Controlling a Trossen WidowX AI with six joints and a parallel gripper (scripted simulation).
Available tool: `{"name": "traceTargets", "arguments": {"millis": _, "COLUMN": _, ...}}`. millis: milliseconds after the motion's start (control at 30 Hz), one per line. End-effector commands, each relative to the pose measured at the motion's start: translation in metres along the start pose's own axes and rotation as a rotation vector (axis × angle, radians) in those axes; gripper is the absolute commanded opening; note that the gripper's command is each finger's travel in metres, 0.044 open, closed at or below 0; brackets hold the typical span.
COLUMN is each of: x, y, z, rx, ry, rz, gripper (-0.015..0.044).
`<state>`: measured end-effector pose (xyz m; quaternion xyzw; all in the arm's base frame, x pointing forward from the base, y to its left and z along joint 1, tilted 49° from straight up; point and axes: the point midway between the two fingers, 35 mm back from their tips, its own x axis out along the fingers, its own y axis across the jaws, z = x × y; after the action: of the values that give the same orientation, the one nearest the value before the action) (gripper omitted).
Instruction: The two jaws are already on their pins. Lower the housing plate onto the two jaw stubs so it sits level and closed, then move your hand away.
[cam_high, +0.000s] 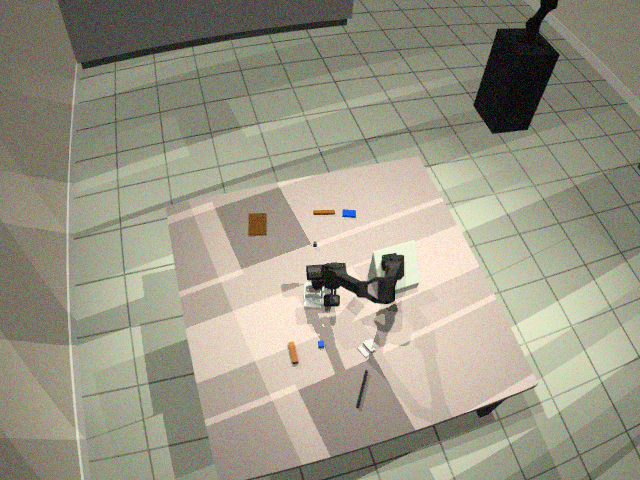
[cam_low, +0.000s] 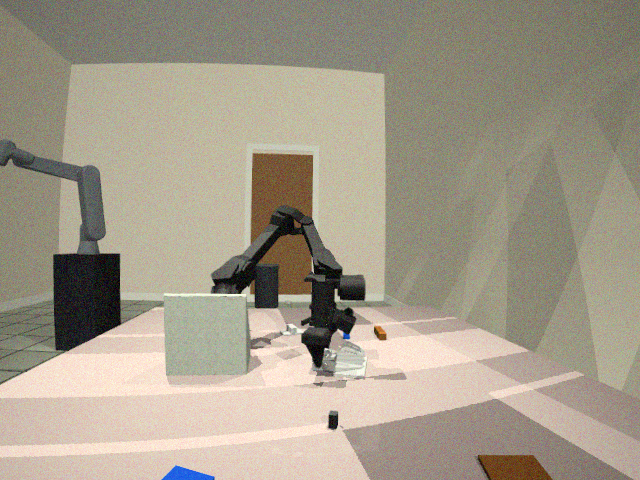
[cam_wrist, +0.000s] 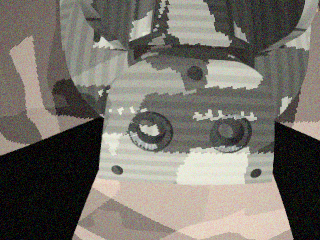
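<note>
The pale housing plate (cam_wrist: 212, 170) lies between the two black fingers in the wrist view, with two large round holes and several small ones. Round ends show inside the large holes. My gripper (cam_wrist: 187, 128) (cam_low: 318, 363) is shut on the plate by its side edges. Curved pale jaws, one at the left (cam_wrist: 77, 65) and one at the right (cam_wrist: 294, 55), reach out beyond the plate's far side. The pale assembly (cam_high: 311, 298) (cam_low: 351, 365) is small and partly hidden by the hand in the top and exterior views. The stubs' sides are hidden, and I cannot tell whether the plate is fully seated or level.
A pale green block (cam_high: 408, 263) (cam_low: 206, 333) stands beside the arm. A small black piece (cam_high: 314, 244) (cam_low: 333, 419), orange bars (cam_high: 293, 352) (cam_high: 324, 212), blue pieces (cam_high: 321, 344) (cam_high: 348, 213), a brown plate (cam_high: 257, 224), white parts (cam_high: 367, 348) and a dark rod (cam_high: 362, 388) lie around the table.
</note>
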<state>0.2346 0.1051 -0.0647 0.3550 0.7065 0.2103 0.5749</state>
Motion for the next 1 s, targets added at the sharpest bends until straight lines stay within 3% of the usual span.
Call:
{"name": "traceTargets", "arguments": {"millis": 0, "x": -0.0026, "y": 0.0009, "z": 0.0005, "rx": -0.003, "ry": -0.002, "rz": 0.003, "gripper": 0.0351}}
{"name": "traceTargets", "arguments": {"millis": 967, "x": 0.0034, "y": 0.0008, "z": 0.0009, "rx": -0.003, "ry": -0.002, "rz": 0.004, "gripper": 0.0351}}
